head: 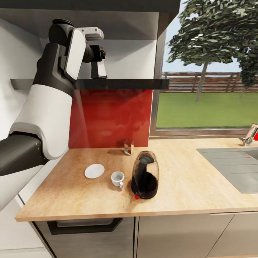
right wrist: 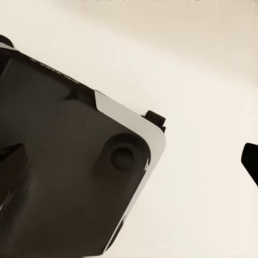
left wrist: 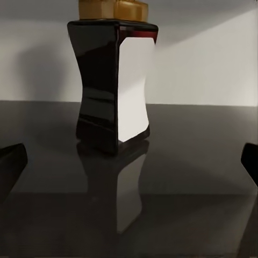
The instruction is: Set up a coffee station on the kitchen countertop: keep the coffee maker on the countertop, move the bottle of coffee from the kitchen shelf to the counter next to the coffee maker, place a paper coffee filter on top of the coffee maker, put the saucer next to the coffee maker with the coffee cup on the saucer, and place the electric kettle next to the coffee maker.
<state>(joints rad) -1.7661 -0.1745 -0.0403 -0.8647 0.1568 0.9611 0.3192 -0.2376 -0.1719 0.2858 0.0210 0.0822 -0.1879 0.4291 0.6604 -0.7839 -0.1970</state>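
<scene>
Red backsplash (head: 109, 118) on a white wall; window (head: 206, 71) showing lawn, fence, trees; grey cabinet fronts (head: 179, 236).

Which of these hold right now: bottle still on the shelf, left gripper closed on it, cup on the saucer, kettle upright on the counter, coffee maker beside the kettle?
1. The small dark bottle with white label and gold cap stands on the thin black wall shelf. True.
2. The left gripper is shut on the bottle. False: its fingers are spread, the bottle ahead between them, untouched.
3. The small white cup sits on the round white saucer. False: it stands beside the saucer, on the light wood countertop.
4. The dome-shaped glass kettle stands upright on the countertop. True.
5. A coffee maker stands beside the kettle. False: none there.
</scene>
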